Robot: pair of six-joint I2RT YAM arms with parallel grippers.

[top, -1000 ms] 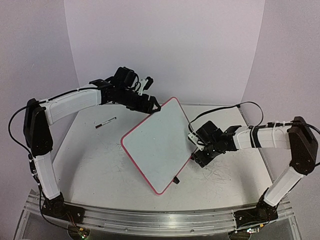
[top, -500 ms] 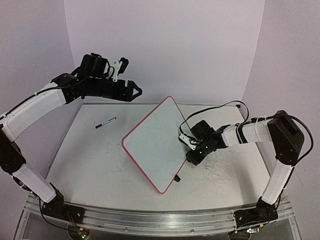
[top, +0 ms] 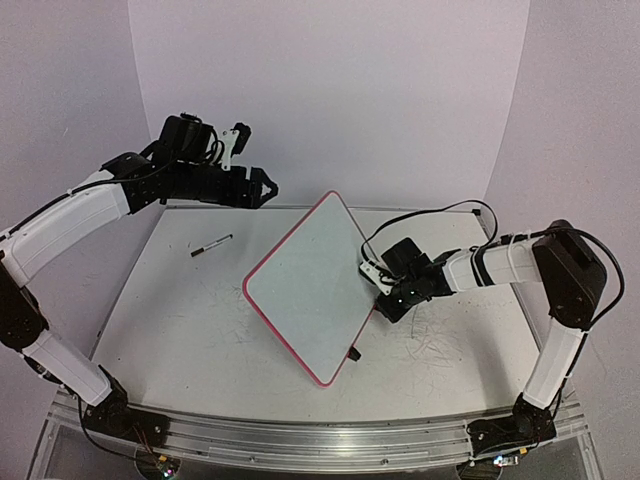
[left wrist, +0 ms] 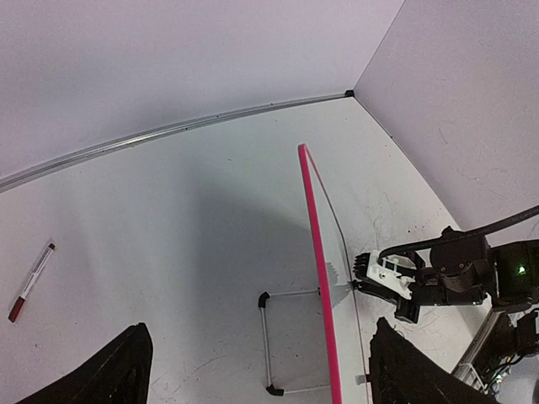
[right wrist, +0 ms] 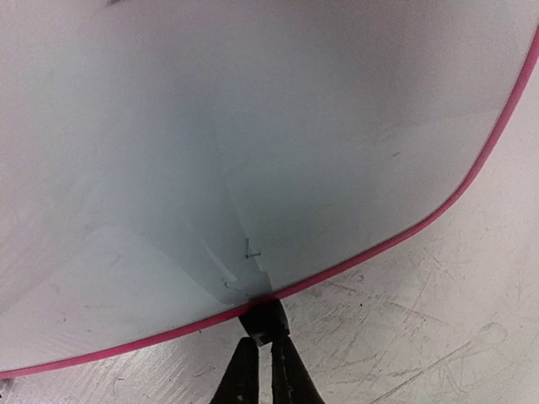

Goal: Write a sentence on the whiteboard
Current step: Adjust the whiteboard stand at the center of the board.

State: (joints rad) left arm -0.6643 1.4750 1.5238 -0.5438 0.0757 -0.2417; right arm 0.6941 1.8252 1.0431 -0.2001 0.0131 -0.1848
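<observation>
Top external view: the whiteboard stands steeply tilted near the middle of the scuffed table, one corner low toward the near edge and the opposite corner raised toward the back wall. The right gripper meets its right-hand edge. The left gripper hangs in the air above the table's far left, well apart from the board. A marker lies flat on the table to the board's left.

Left wrist view: the left gripper has its fingers spread wide with nothing between them. Below, the whiteboard shows edge-on as a thin pink line, a wire stand at its foot. The right gripper touches its far side. The marker lies at the left.

Right wrist view: the right gripper has its fingers pinched together on a small black clip at the pink frame of the whiteboard, whose glossy face fills the frame.
</observation>
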